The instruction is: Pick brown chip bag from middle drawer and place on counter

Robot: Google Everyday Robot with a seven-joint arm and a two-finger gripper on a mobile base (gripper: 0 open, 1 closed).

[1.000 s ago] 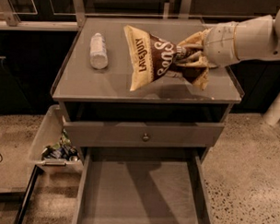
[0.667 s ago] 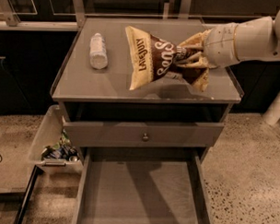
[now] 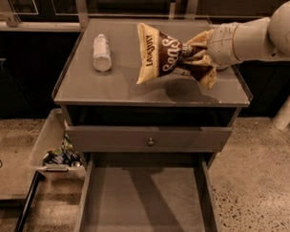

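Note:
The brown chip bag [image 3: 161, 54], dark brown with cream ends and white script, hangs tilted just above the counter [image 3: 117, 86], right of its middle. My gripper [image 3: 192, 50] comes in from the right on a white arm and is shut on the bag's crumpled right end. The bag's shadow falls on the counter below it. The middle drawer [image 3: 142, 204] is pulled out at the bottom of the view, and its grey floor is bare.
A white plastic bottle [image 3: 102, 52] lies on the counter's left side. A shut drawer front with a small round knob [image 3: 150, 142] sits above the open drawer. A pale bin [image 3: 55, 150] with small items stands on the floor at left.
The bag's lower left end has shifted a little back over the counter. The arm has barely moved, and the bottle and drawer stay as they were.

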